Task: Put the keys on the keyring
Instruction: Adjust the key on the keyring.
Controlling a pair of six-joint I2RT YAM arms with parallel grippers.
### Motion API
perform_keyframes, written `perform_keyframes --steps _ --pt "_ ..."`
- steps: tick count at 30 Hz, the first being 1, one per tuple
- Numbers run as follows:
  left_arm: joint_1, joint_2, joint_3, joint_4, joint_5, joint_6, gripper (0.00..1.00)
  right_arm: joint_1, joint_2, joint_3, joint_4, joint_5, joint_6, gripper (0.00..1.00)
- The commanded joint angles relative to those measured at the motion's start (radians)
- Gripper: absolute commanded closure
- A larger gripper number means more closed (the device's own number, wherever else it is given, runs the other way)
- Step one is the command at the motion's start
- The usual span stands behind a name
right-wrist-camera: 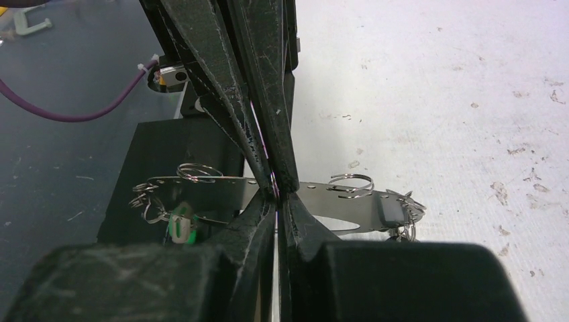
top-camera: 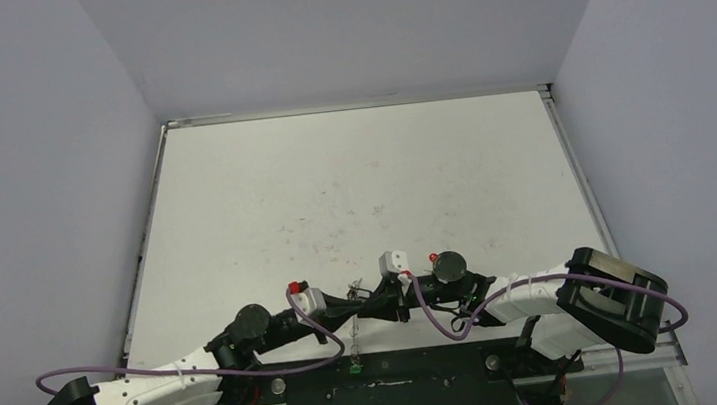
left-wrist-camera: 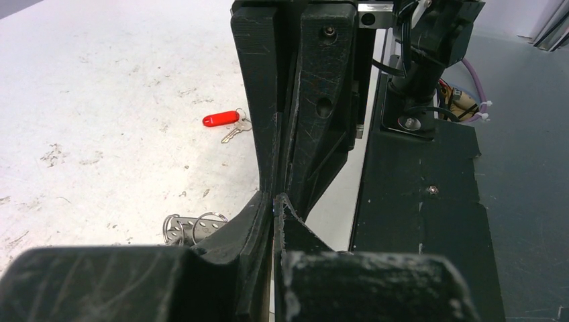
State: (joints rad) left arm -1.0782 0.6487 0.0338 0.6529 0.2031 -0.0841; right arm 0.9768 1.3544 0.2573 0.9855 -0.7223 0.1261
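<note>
From above, the left gripper (top-camera: 346, 310) and the right gripper (top-camera: 374, 307) meet tip to tip at the near edge of the table (top-camera: 352, 183). The keyring (top-camera: 356, 338) runs across between them, its near end reaching out over the black base plate (top-camera: 394, 385). The green-tagged key (top-camera: 354, 368) sits at that end. The red-tagged key (top-camera: 434, 257) lies on the table beside the right arm, apart from the keyring. In the left wrist view, the left gripper's fingers (left-wrist-camera: 258, 221) are clenched together. A few of the keyring's small rings (left-wrist-camera: 191, 228) show just to their left, and the red-tagged key (left-wrist-camera: 221, 119) lies farther off on the white surface. In the right wrist view, the right gripper's fingers (right-wrist-camera: 302, 221) are pressed shut on the keyring's flat metal band (right-wrist-camera: 349, 201). The left gripper's fingers pinch the same spot from the opposite side. The green-tagged key (right-wrist-camera: 180, 227) hangs from the band's left end.
</note>
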Motion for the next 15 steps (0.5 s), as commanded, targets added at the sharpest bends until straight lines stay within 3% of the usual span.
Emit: perform_keyframes --steps 1,7,9,10,15 --pt "-0.005 -0.023 0.016 0.089 0.039 -0.005 1.00 0.006 0.004 0.029 0.116 0.014 0.007 1.00" --pt "-0.005 -0.063 0.027 0.020 0.032 0.016 0.98 0.006 -0.038 0.001 0.088 0.044 0.005 1.00" --pt "-0.006 -0.082 0.041 -0.020 0.020 0.024 0.64 0.006 -0.054 -0.001 0.064 0.046 -0.002 1.00" --pt "-0.006 -0.092 0.048 -0.046 0.017 0.034 0.55 0.007 -0.062 -0.001 0.053 0.048 -0.007 1.00" --pt "-0.005 -0.187 0.096 -0.212 -0.021 0.074 0.51 0.006 -0.091 -0.003 0.003 0.061 -0.034 1.00"
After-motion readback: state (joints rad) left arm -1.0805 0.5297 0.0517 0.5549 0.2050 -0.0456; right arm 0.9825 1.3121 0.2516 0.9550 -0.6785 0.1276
